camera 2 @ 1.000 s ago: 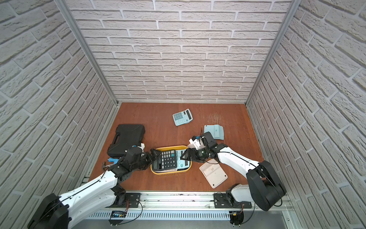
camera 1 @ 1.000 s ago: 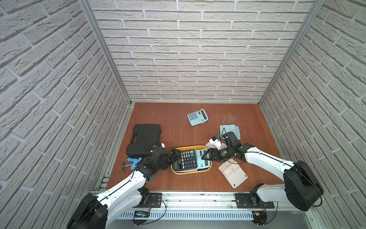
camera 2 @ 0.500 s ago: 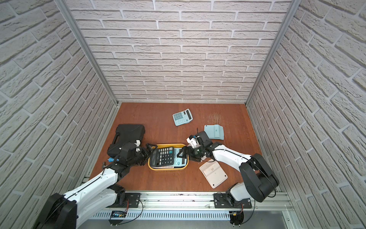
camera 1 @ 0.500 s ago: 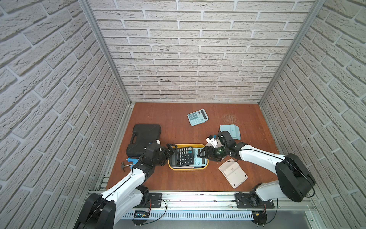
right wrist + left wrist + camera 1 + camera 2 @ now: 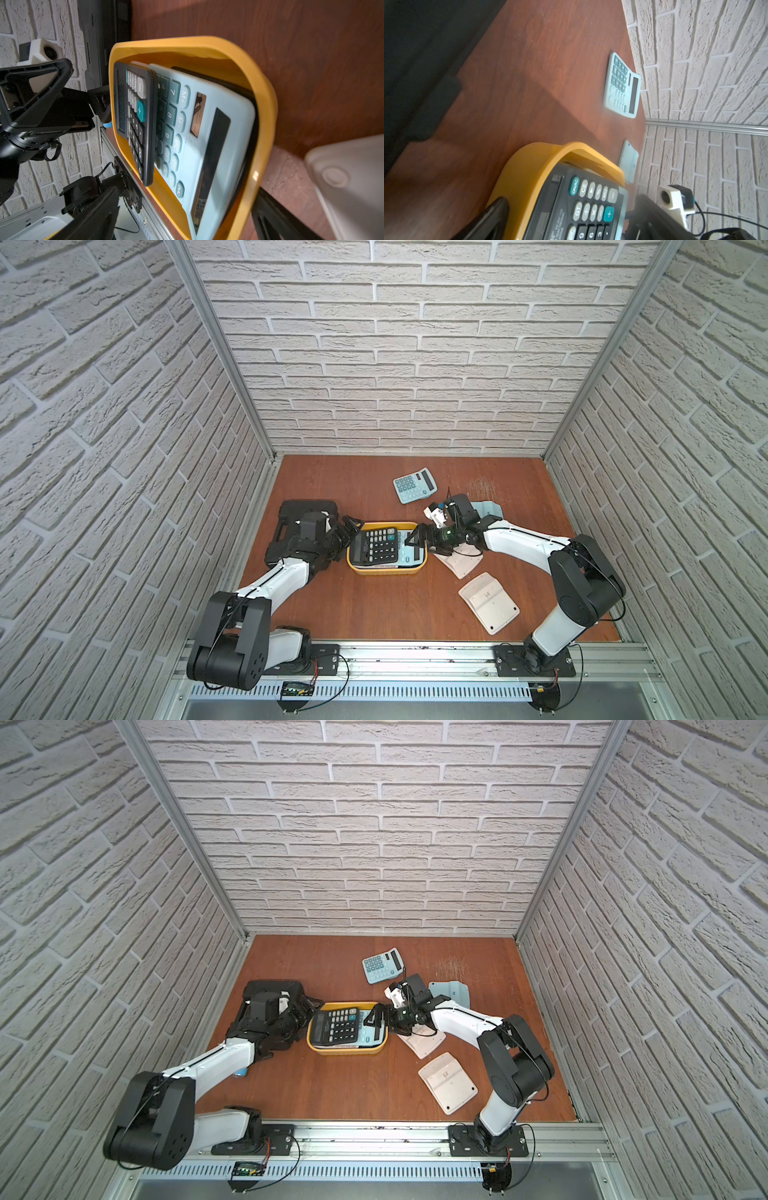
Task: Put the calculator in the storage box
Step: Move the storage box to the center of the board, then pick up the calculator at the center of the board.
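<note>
So compared to a second ago, the yellow storage box (image 5: 386, 571) has slid away from the front rail (image 5: 415, 649) toward the back wall (image 5: 415, 364). The left gripper (image 5: 352, 534) and right gripper (image 5: 417, 542) sit at its two short ends, jaws spread wide and pinching nothing, though I can't tell if they're touching the rim. The black calculator (image 5: 376, 545) lies in the box, atop a light blue calculator (image 5: 224, 158).

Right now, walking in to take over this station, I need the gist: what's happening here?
Both arms sit at the yellow box, one at each end. The left gripper and right gripper are open, holding nothing. A black calculator lies in the box atop a light blue calculator. A third calculator lies on the table near the back wall.
</note>
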{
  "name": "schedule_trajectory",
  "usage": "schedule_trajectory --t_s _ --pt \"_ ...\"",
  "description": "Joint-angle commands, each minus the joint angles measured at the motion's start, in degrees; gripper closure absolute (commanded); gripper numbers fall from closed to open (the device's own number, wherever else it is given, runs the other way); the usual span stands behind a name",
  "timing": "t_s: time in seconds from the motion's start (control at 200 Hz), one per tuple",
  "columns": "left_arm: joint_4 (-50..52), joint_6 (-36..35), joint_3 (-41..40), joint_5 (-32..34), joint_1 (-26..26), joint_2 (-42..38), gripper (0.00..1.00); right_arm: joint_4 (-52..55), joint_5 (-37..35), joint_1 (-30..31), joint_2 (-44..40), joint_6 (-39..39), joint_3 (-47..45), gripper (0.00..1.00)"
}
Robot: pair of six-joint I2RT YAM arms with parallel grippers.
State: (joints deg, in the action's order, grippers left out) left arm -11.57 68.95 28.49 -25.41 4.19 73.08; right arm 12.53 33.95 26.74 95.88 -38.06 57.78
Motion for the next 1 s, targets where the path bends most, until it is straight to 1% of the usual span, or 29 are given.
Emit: schedule_trajectory --t_s 0.0,0.175,0.275,0.345,0.435,0.565,0.655,0.72,0.765,0.86,0.995 --pt "0.12 -2.08 1.28 -2.16 -1.45 -1.13 0.02 3.13 -2.71 -1.97 -2.69 3.45 1.03 0.00" --pt "12.42 -6.62 4.12 1.21 -5.75 -4.84 0.02 6.87 -3.56 -7.58 -6.54 5.88 0.70 0.00" --pt "18.76 -11.14 9.76 3.32 -6.51 -4.65 0.02 6.69 -3.92 -10.88 -6.55 6.46 2.33 0.00" --pt "21.28 -13.44 14.71 2.41 -6.46 -1.55 0.02 5.53 -3.58 -12.63 -4.91 6.37 4.72 0.00" --pt "21.42 -14.68 19.73 0.68 -6.08 3.06 0.02 5.41 -3.86 -14.45 -0.64 6.78 10.00 0.02" --pt "22.10 -16.62 26.52 -0.96 -4.91 10.05 0.02 5.69 -3.88 -16.61 7.25 7.97 18.93 0.18" --pt "21.97 -16.71 29.30 -3.44 -4.46 13.49 0.02 5.31 -4.52 -17.70 13.03 9.50 24.80 0.23" --pt "21.41 -16.82 29.31 -3.60 -3.93 13.56 0.02 6.14 -4.34 -18.49 16.99 10.53 29.53 0.27" --pt "21.41 -17.04 28.95 -3.42 -3.74 12.89 0.02 7.54 -4.00 -18.95 21.70 11.52 33.16 0.29" --pt "22.30 -17.88 27.68 -3.08 -3.72 11.14 0.02 10.48 -3.19 -19.59 28.49 12.66 40.46 0.30" --pt "23.87 -19.46 25.25 -2.40 -3.73 7.42 0.02 11.51 1.29 -20.08 35.28 12.94 47.62 0.32"
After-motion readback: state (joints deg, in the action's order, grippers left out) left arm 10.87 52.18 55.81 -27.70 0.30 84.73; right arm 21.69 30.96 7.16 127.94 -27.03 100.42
